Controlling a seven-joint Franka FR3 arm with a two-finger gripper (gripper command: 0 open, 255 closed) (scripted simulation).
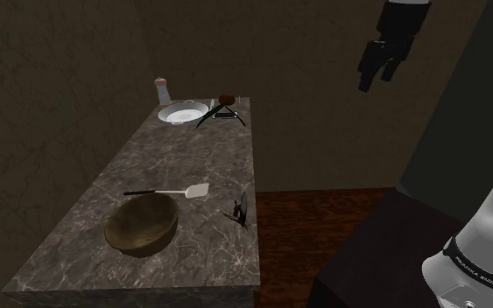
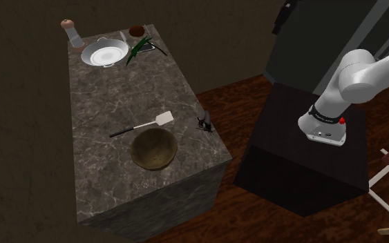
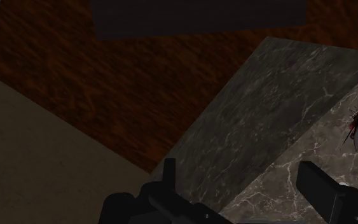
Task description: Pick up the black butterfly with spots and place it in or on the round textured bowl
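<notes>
My jaws are hanging spread and empty, high beside the surface [image 1: 179, 162], well apart from the butterfly [image 1: 240, 213] standing at its edge.

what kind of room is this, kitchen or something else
Likely a kitchen, though dimly lit: a long stone-patterned counter carries a spatula, a white dish and a shaker, with a wood-look floor beside it.
</notes>
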